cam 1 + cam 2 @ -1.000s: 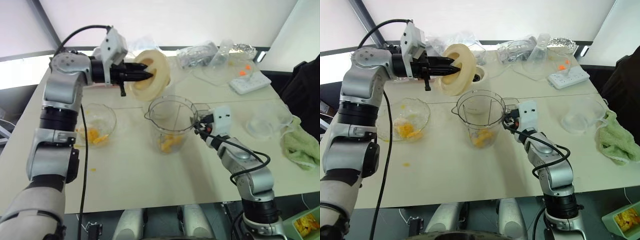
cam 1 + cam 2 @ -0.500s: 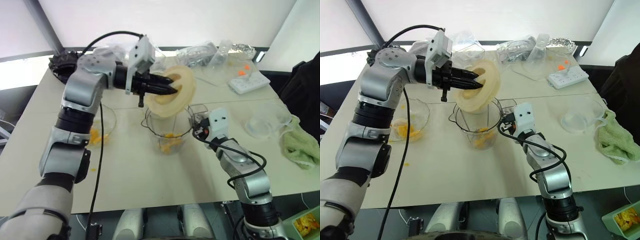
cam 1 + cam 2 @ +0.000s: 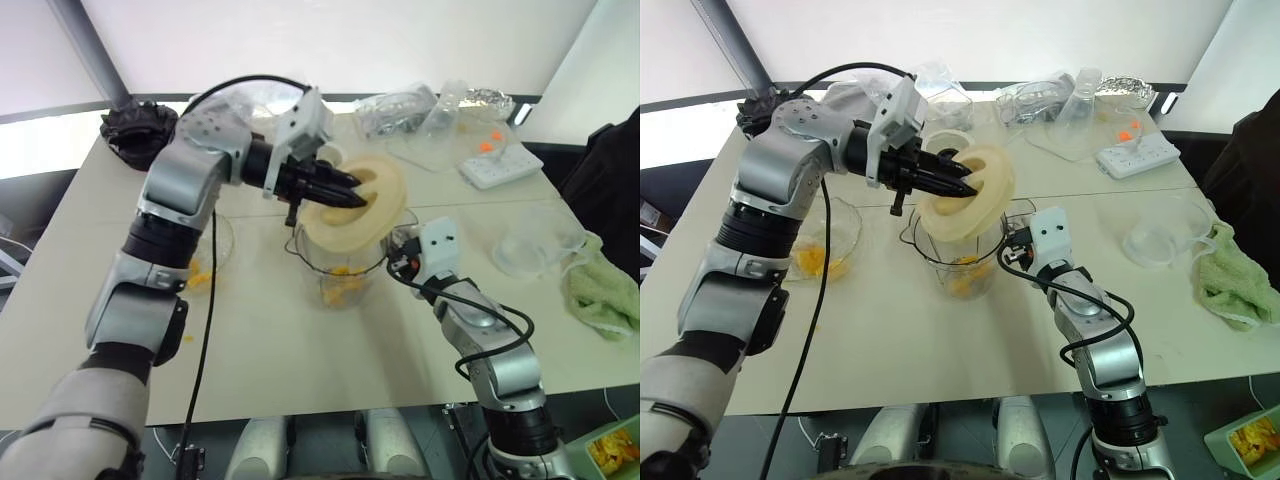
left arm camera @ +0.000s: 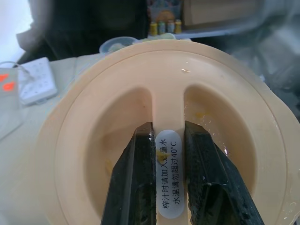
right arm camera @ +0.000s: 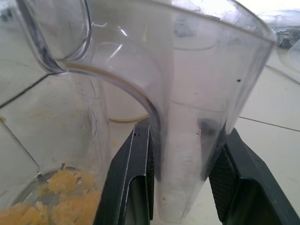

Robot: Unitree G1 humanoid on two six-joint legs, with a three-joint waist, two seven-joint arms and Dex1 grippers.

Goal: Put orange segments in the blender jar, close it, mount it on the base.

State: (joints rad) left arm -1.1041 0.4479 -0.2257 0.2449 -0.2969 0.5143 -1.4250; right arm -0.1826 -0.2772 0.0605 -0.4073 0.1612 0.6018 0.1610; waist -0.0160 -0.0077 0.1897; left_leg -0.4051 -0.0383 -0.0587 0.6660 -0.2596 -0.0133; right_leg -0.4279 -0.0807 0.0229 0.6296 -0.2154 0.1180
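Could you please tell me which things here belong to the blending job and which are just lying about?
In the job: blender jar, orange segments, lid, left gripper, right gripper, base.
Lying about: power strip, green cloth.

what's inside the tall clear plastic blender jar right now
Yellow-orange fruit chunks lie heaped at the bottom of the tall clear plastic blender jar. The round cream-yellow lid, held tilted over the jar's mouth by the left gripper, covers much of the opening.
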